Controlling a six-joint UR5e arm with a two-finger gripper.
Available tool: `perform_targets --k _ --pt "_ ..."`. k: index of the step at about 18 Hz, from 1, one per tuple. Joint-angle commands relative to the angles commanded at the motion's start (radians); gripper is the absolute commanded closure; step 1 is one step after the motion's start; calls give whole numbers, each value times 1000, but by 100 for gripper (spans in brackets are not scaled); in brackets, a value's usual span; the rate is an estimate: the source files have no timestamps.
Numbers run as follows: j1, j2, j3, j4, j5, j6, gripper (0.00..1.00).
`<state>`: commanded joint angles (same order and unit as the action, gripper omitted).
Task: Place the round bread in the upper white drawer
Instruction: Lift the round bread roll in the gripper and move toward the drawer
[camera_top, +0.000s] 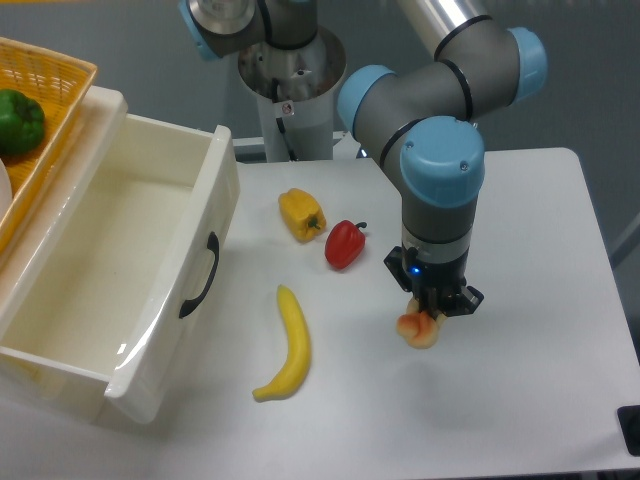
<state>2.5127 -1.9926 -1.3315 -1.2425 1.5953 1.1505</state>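
Pincer (432, 312) sitting right on the round bread (419, 330), right side of the bench (520, 400)

No readable writing anywhere, just a tiny red mark on the arm's base column (290, 90), too small to make out. The pincer is pointing straight down and its fingers are pinching the round bread from above; can't tell if the bun is touching the bench or hanging over it. The upper white drawer (120, 270) is standing open at the left, black handle facing the fruit. Between them: 1 banana (285, 350), 1 red pepper (344, 244), 1 yellow bell pepper (302, 214). Lots of bare bench around the bun toward the front and right edges.
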Motion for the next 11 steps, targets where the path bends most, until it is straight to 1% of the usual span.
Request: perform_targets --k 6,8,11 --pt "-2 5 -2 0 -18 -14 100" --pt "-20 8 0 8 -58 -75 100" --pt "-41 40 -2 8 -132 -193 100"
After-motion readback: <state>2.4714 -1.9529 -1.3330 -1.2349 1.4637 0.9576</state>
